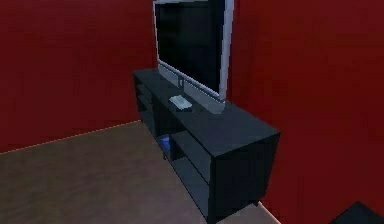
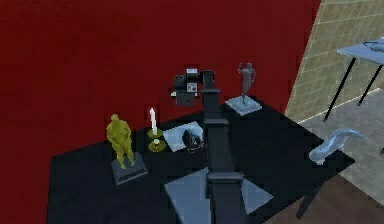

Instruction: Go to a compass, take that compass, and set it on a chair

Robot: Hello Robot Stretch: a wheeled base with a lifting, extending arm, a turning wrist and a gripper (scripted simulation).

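No readable text, labels or numbers anywhere.

Television (image 1: pixel 190 45): glossy black screen, smooth silver-grey frame, metal-like. Stand (image 1: pixel 235 130) under it: matt black, smooth. Floor (image 1: pixel 90 170): brown, wood look. Red wall (image 1: pixel 60 60): flat, matt. Table (image 2: pixel 285 140): dark, matt. Left statue (image 2: pixel 120 140): smooth yellow, faint sheen. Far statue (image 2: pixel 245 78): dull grey, metal-like. Gripper (image 2: pixel 182 88): matt dark body. Right wall (image 2: pixel 335 50): pale, square-tiled.

It was a home's living room: red walls (image 1: pixel 60 60), a television (image 1: pixel 192 45) on a low dark stand (image 1: pixel 240 135), and a dark counter (image 2: pixel 285 150) bearing a yellow statuette (image 2: pixel 120 140) and a candle (image 2: pixel 153 120).
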